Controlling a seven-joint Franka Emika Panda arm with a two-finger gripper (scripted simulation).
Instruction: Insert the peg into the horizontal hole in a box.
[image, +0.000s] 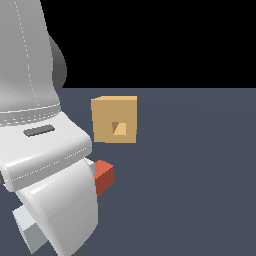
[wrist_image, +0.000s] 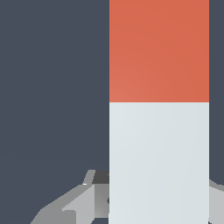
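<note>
Box (image: 114, 120) standing on the floor (image: 200, 175), hole (image: 118, 128) in its near face; peg (image: 104, 176) nearer the camera, apart from it, partly behind the arm (image: 45, 165)

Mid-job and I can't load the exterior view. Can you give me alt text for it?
A tan box sits on a dark grey floor, the small square hole in its face toward the camera. The peg's red end pokes out from behind the white robot arm, apart from the box.
</note>
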